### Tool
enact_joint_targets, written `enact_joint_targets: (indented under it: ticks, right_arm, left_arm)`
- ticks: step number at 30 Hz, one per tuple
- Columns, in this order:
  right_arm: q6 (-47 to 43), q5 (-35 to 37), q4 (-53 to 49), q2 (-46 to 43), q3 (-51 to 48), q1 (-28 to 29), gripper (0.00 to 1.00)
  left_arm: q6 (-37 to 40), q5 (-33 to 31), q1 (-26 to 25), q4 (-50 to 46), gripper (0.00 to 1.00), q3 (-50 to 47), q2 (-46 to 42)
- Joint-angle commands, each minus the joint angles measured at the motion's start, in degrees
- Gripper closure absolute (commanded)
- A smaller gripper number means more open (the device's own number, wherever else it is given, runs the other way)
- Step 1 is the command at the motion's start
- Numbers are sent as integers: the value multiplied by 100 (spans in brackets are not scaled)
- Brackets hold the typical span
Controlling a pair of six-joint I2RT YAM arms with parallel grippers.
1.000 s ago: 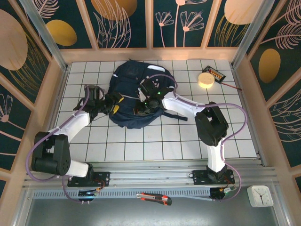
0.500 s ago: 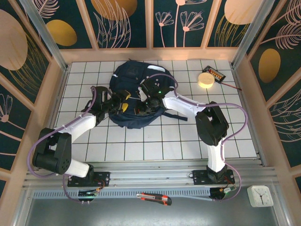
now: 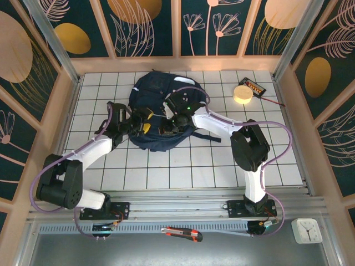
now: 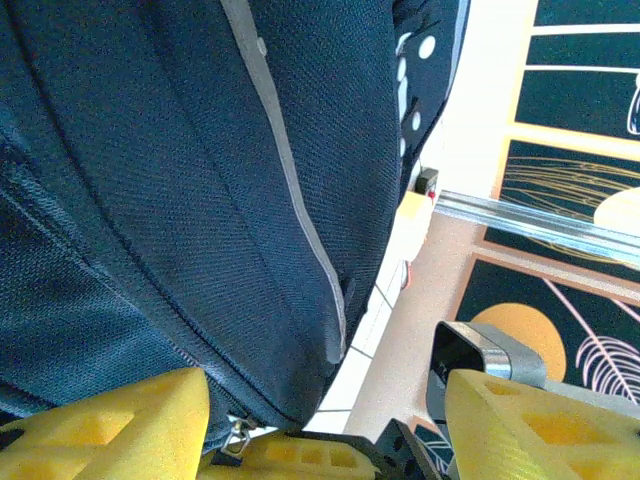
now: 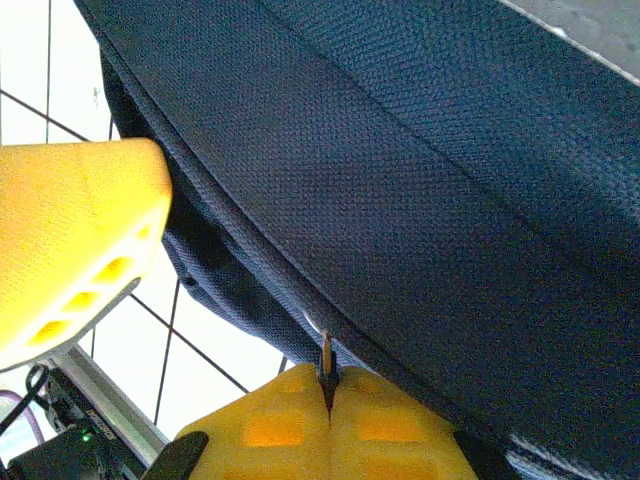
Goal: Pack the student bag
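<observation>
The student bag (image 3: pixel 158 108) is dark blue, with a thin grey stripe (image 4: pixel 290 190) running down it and some white dots (image 4: pixel 420 50). The table (image 3: pixel 183 166) is white with a grid of thin dark lines. The walls (image 3: pixel 150 25) are dark blue-green with gold circles and pink leaf drawings. The left gripper (image 4: pixel 330 440) and the right gripper (image 5: pixel 327 395) are yellow. The left arm (image 3: pixel 91 147) and the right arm (image 3: pixel 219 124) are white and black, with purple cables (image 3: pixel 39 183). A round block (image 3: pixel 242 93) looks pale yellow, maybe cream.
</observation>
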Motion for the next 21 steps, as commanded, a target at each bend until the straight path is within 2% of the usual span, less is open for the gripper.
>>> enact_joint_targets:
  ticks: [1,15,18,20,21]
  right_arm:
    - [-10,-149,-61,-9,149,-23,100]
    - [193,-131,81,17,51,151,100]
    - [167,-82,-7,86,143,228,100]
    - [164,-38,-34,90,141,242,100]
    - [166,-11,-28,77,126,242,100]
  left_arm:
    - [-258,102,-53,-129,36,-161,-25]
    - [-193,309,-85,198,39,379,920]
    - [-64,308,-87,165,48,470,1003]
    - [-13,331,-88,165,59,429,1015]
    - [-8,349,-83,201,69,381,1011]
